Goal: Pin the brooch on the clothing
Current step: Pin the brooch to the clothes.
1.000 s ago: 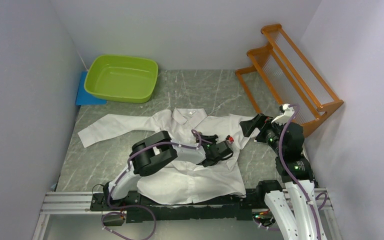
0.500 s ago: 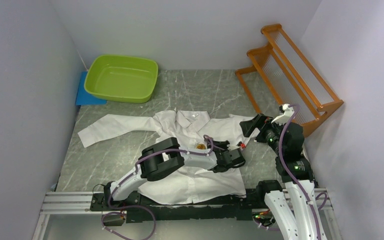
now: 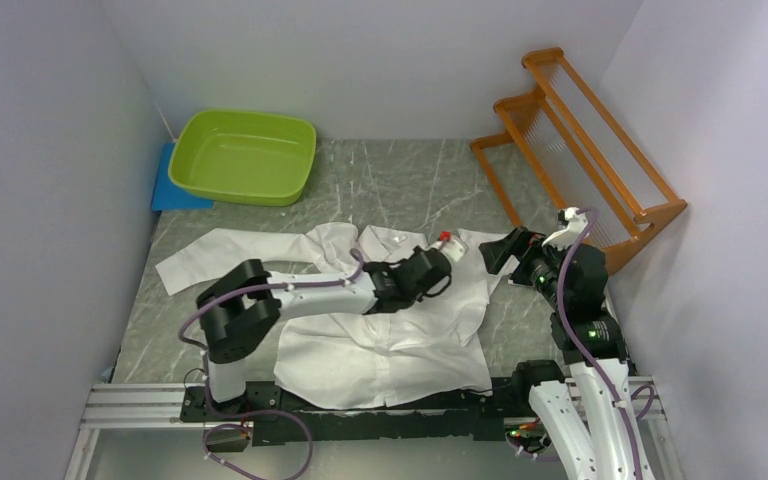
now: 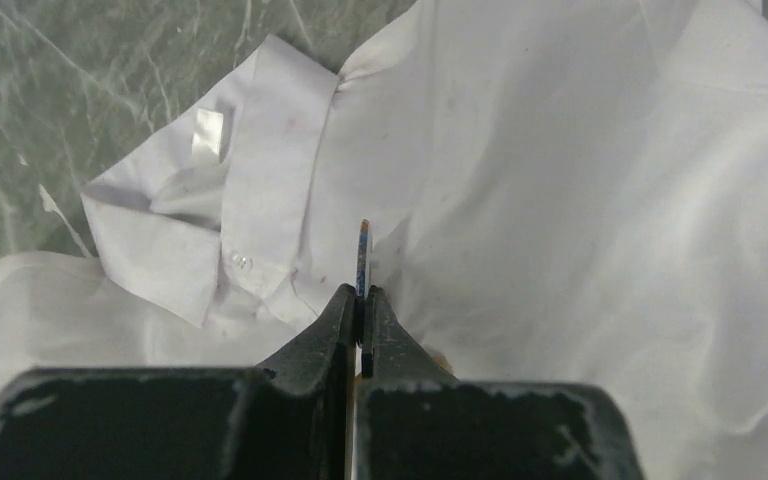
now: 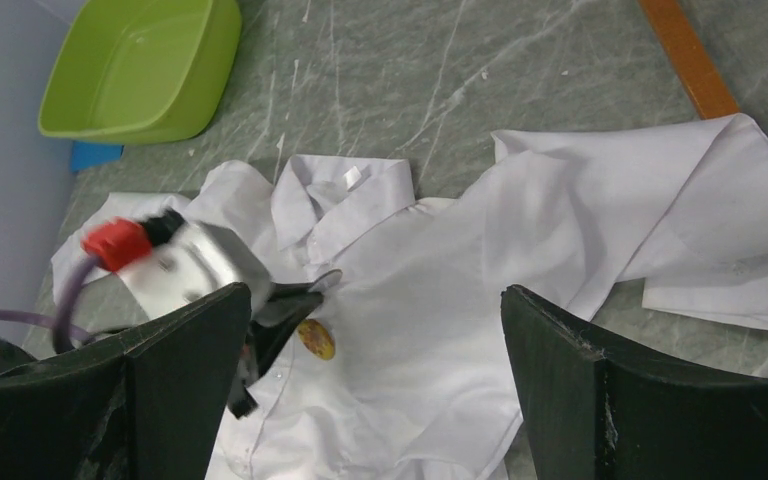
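Pinching tight, the left gripper clamps a thin flat piece seen edge-on, which I cannot identify, over the chest of the white shirt just below its collar. The round gold brooch lies on the shirt front right beside those fingers. The right gripper hangs with its jaws spread wide, holding nothing, near the folded sleeve. The shirt lies spread on the grey table.
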You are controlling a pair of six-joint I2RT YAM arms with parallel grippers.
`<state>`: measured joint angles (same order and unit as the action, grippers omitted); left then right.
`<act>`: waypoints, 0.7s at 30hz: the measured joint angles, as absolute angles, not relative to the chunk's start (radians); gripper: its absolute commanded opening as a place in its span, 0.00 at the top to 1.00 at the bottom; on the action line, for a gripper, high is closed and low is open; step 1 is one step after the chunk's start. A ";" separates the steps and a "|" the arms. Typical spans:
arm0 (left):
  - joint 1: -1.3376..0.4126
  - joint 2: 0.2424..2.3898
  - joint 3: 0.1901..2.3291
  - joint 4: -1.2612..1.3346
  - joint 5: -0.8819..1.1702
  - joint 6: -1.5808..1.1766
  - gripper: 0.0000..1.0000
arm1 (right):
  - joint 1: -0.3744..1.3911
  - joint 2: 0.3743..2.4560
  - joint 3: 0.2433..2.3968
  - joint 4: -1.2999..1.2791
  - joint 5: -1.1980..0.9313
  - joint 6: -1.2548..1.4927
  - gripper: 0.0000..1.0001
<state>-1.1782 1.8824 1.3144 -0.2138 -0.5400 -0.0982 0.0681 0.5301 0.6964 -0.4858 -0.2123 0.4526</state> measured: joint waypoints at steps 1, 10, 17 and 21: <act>-1.157 1.852 1.282 -0.184 -0.502 -0.129 0.97 | 0.068 0.530 0.696 -0.486 -0.212 0.453 0.00; -1.000 1.682 1.008 0.028 -0.238 -0.324 0.97 | 0.068 0.559 0.616 -0.436 -0.287 0.465 0.01; -0.914 1.600 0.883 0.213 -0.051 -0.425 0.97 | 0.068 0.685 0.537 -0.346 -0.459 0.464 0.05; -0.878 1.578 0.836 0.313 0.032 -0.461 0.97 | 0.068 0.786 0.506 -0.281 -0.570 0.458 0.07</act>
<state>-0.8780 1.5784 0.8364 0.3130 0.0322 -0.4614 0.0685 0.7864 0.5056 -0.2813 -0.5701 0.4583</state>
